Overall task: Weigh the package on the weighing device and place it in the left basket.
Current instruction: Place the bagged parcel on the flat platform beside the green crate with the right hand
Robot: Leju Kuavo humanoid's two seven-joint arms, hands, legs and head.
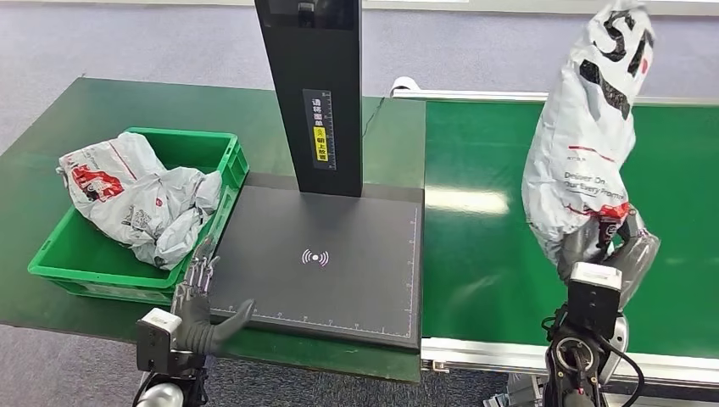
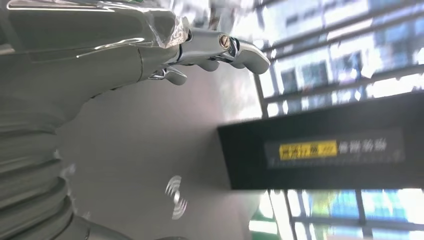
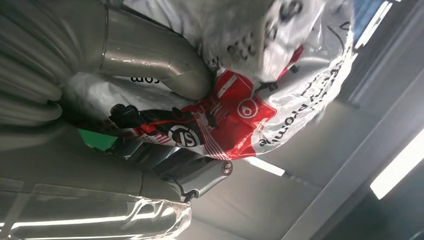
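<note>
My right hand [image 1: 606,246] grips a white courier package [image 1: 585,136] with black and red print by its lower end and holds it upright above the green conveyor belt [image 1: 500,246]. In the right wrist view the thumb [image 3: 165,65] and fingers [image 3: 200,172] clamp the package [image 3: 250,100]. The black weighing plate [image 1: 339,263] with its dark post [image 1: 318,93] lies in the middle. My left hand [image 1: 199,301] hovers open at the plate's near left corner, fingers [image 2: 220,47] spread, holding nothing. The green left basket [image 1: 51,254] holds another crumpled white package [image 1: 136,199].
The green table [image 1: 76,119] carries the basket and the scale. A metal rail [image 1: 483,352] borders the conveyor's near edge, and grey floor lies beyond the table.
</note>
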